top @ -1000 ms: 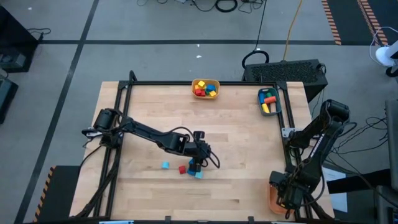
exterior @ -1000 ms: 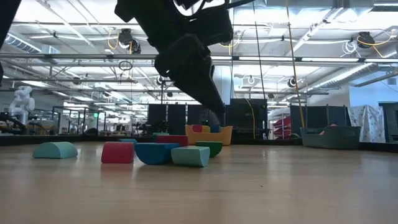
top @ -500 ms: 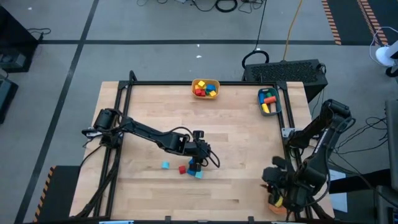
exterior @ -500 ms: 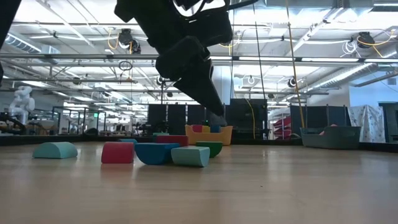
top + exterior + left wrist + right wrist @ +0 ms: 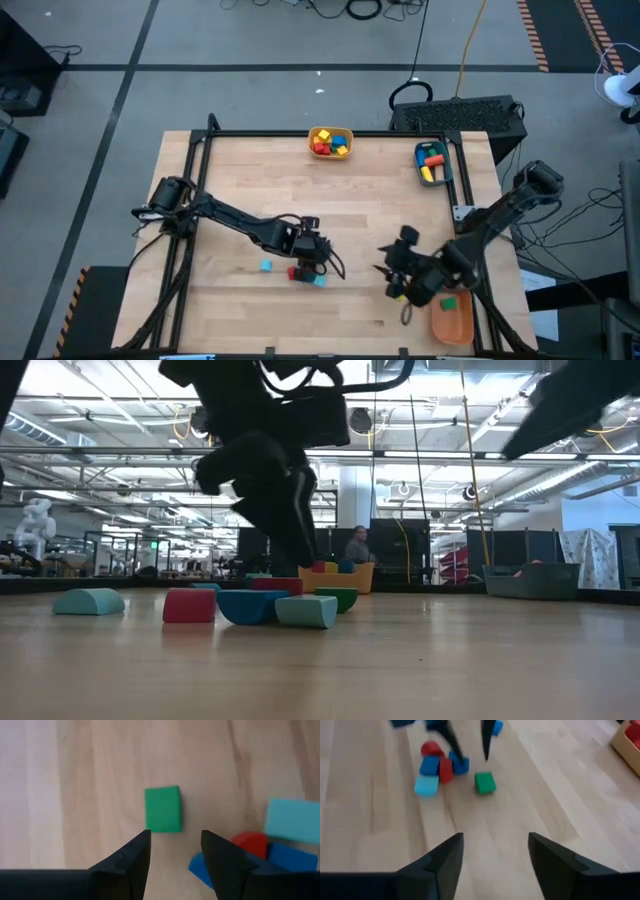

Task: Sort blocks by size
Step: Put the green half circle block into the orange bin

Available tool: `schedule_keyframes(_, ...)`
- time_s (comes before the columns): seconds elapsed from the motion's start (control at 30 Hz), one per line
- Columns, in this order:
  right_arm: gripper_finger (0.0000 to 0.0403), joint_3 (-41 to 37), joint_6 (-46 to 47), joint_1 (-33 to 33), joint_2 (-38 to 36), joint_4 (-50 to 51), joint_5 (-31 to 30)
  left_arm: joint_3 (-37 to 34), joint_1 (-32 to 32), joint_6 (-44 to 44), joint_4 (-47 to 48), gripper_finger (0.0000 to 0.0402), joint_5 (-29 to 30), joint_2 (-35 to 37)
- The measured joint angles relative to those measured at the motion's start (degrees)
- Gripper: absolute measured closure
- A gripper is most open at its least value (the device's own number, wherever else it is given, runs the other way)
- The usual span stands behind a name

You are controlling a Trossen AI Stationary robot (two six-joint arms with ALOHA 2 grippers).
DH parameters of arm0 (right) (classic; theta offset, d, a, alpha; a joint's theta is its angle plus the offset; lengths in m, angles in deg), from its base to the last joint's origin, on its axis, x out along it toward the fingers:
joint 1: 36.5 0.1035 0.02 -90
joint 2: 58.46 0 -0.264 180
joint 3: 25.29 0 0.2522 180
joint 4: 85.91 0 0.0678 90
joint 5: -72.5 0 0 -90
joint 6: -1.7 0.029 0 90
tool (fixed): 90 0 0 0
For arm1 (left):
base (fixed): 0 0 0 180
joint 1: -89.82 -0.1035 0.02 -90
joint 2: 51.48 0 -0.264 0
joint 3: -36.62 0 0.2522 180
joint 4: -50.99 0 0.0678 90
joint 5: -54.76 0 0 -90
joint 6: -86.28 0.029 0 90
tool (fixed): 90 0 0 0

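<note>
A cluster of small blocks lies at the table's near middle: a green block [image 5: 162, 809], a red one [image 5: 293, 272], blue ones [image 5: 429, 766] and a cyan one [image 5: 318, 281]. Another cyan block [image 5: 265, 265] lies apart to the left. My left gripper [image 5: 308, 258] hangs open over the cluster, fingers pointing down, with the green block on the table just ahead of its fingertips [image 5: 175, 837]. My right gripper [image 5: 388, 280] is open and empty above the table, right of the cluster, which shows ahead of it in the right wrist view [image 5: 484, 783].
A yellow bin [image 5: 331, 141] with blocks stands at the far edge, and a teal bin [image 5: 432, 162] at the far right. An orange bin [image 5: 452, 320] holding a green block sits at the near right corner. A person shows far behind the table [image 5: 356, 546].
My right gripper has swung from over the orange bin at the near right corner toward the table's left, to a spot right of the cluster. My left gripper has shifted a little toward the table's left and turned more upright. The blocks have not moved.
</note>
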Motion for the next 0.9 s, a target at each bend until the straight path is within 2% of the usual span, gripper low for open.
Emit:
schedule_keyframes(0.17, 0.0148, -7.4, -9.4, -6.5, 0.0, -18.5, 1.1, -4.1, 1.1, 0.9, -3.2, 0.0226, 0.0, 1.9)
schedule_keyframes(0.37, 0.0113, -11.9, -17.7, -13.4, 2.7, -33.1, 6.3, -12.2, 1.4, -0.5, -9.7, 0.0226, 0.0, 6.5)
schedule_keyframes(0.77, 0.0109, -11.8, -27.2, -22.3, 18.0, -50.1, 16.1, -18.6, 1.9, -2.1, -13.8, 0.0226, 1.9, 14.6)
schedule_keyframes(0.9, 0.0109, -11.8, -28.9, -24.3, 22.5, -57.2, 21.2, -22.7, 2.0, -2.1, -19.6, 0.0226, 1.4, 16.7)
